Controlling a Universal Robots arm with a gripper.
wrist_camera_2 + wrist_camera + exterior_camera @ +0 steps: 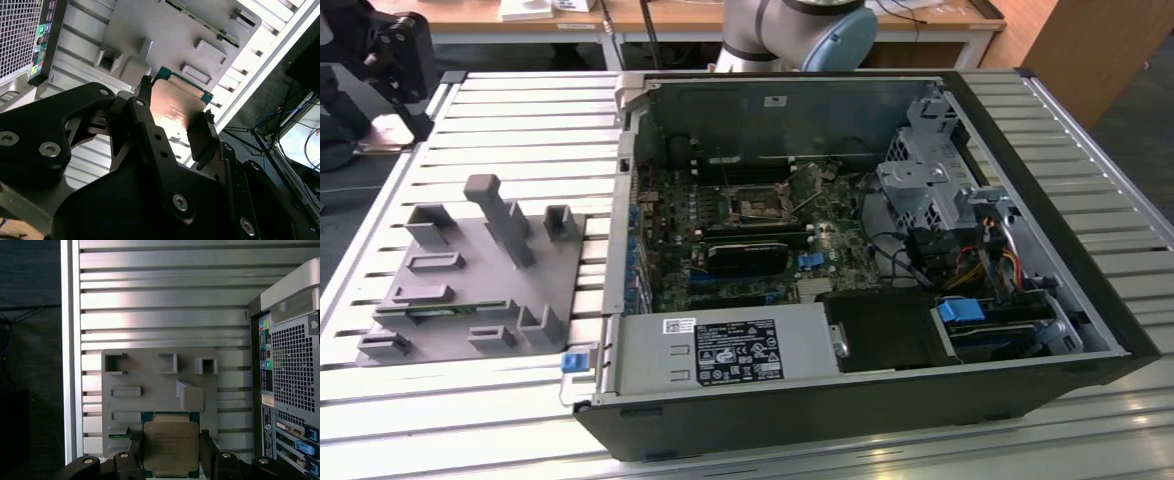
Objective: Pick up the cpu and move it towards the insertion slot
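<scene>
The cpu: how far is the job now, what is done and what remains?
Done: the flat square silver-topped cpu looks lifted clear of the grey plastic holder tray. In hand: the black gripper clamps it above that tray. Left: it is not yet at the silvery-framed square insertion slot inside the open computer case.

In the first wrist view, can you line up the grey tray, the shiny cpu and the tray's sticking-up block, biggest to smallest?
1. grey tray
2. cpu, gripped by the pincer and nearer the camera, so it may look oversized
3. block on the tray
</scene>
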